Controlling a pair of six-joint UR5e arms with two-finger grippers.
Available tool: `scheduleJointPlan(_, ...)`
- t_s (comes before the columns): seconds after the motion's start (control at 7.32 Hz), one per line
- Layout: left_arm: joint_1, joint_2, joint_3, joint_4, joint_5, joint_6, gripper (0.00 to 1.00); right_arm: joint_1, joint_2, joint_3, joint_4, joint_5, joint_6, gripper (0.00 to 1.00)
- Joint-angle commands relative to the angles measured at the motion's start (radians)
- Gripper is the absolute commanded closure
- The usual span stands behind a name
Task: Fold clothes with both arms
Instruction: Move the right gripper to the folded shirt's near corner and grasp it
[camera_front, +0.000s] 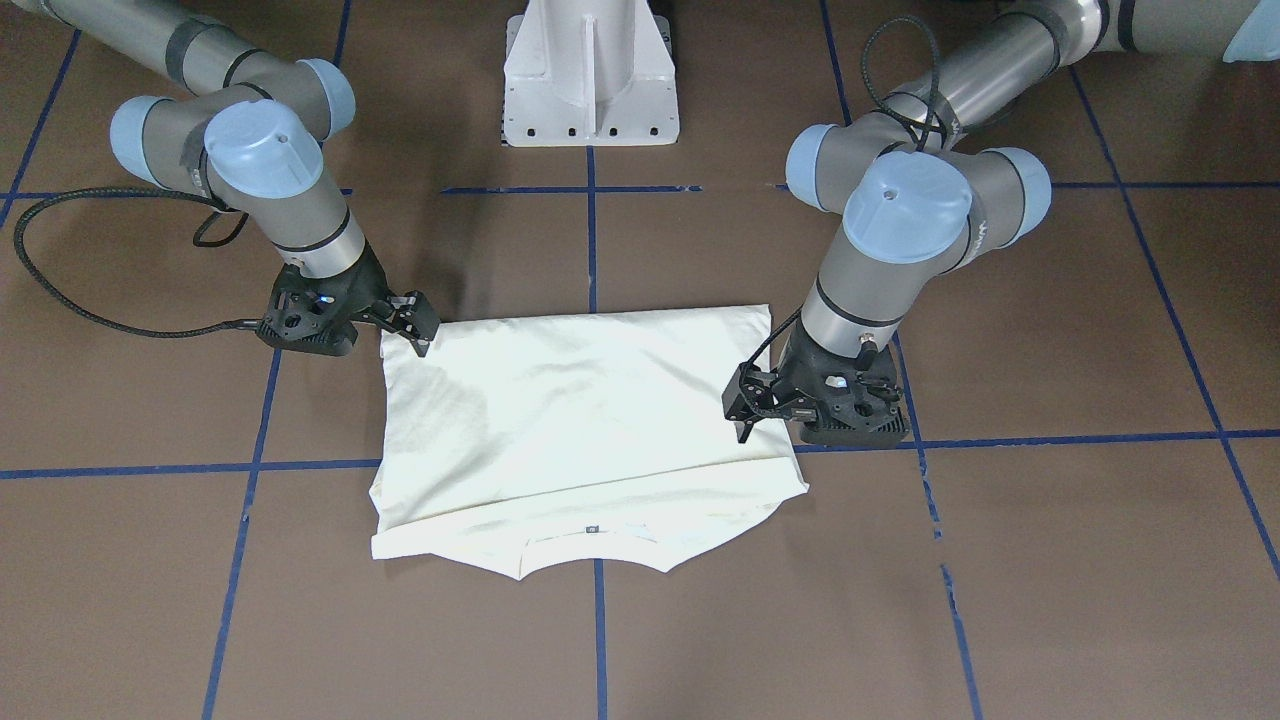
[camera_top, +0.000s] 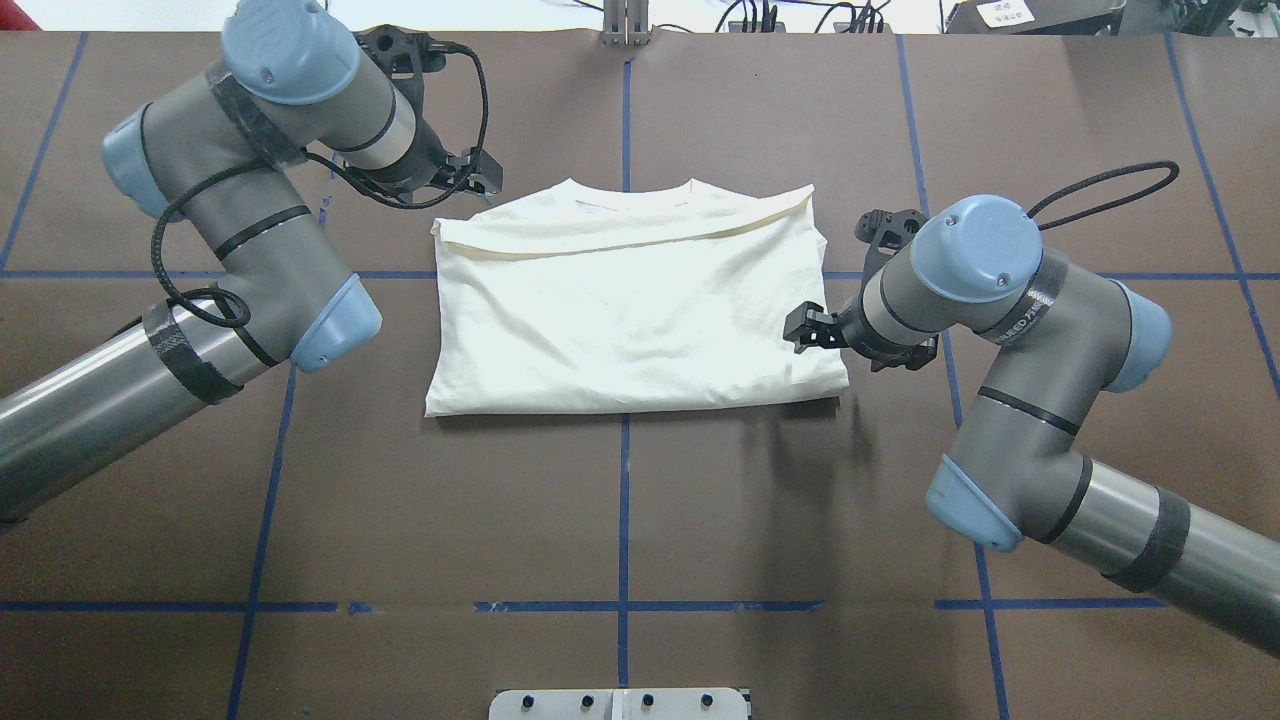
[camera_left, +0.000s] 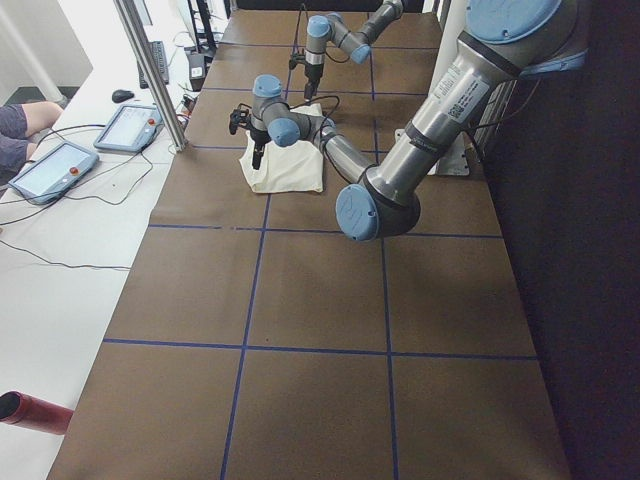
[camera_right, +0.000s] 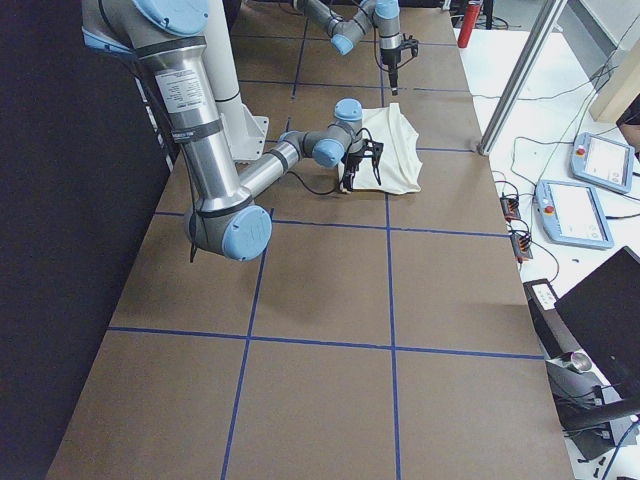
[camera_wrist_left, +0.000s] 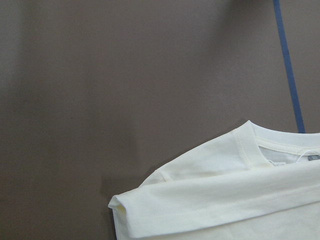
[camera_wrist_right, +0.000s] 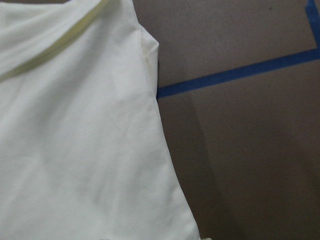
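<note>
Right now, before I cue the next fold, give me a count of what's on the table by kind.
Cream T-shirt: 1
Robot arms: 2 (left arm, right arm)
White pedestal base: 1
Total: 4

LEFT-END VIEW: The robot's near left arm (camera_left: 405, 160) stretches over a brown tabletop (camera_left: 320, 400) gridded with blue tape lines (camera_left: 245, 346). Its left gripper (camera_left: 250, 140) hangs at the corner of a folded cream T-shirt (camera_left: 290, 172) farthest from the robot. Past the shirt, the far right arm (camera_left: 335, 30) points its right gripper (camera_left: 306, 88) down. A control pad (camera_left: 50, 170) and a second pad (camera_left: 132, 125) lie on a white side tabletop (camera_left: 60, 300) near a metal post (camera_left: 150, 75).
</note>
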Motion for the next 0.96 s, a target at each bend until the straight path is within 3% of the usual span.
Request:
scheduleJointPlan(0.0, 0.002, 0.001, -0.002, -0.001, -0.004, -0.001, 0.00, -0.017, -0.002, -0.026, 0.004, -0.004, -0.008, 0.27)
scheduleJointPlan(0.27, 0.002, 0.004, -0.002, -0.007, -0.004, -0.001, 0.00, -0.015, -0.017, -0.028, 0.007, 0.002, -0.014, 0.90)
scheduleJointPlan(0.41, 0.002, 0.004, 0.000, -0.008, -0.004, -0.001, 0.00, -0.015, -0.017, -0.026, 0.007, 0.004, -0.016, 1.00)
scheduleJointPlan(0.68, 0.002, 0.004, 0.000, -0.008, -0.004, -0.001, 0.00, -0.012, -0.038, -0.002, 0.007, 0.019, -0.058, 1.00)
scheduleJointPlan(0.82, 0.003, 0.004, 0.000, -0.008, -0.004, -0.001, 0.00, -0.012, -0.081, 0.067, 0.005, 0.039, -0.052, 1.00)
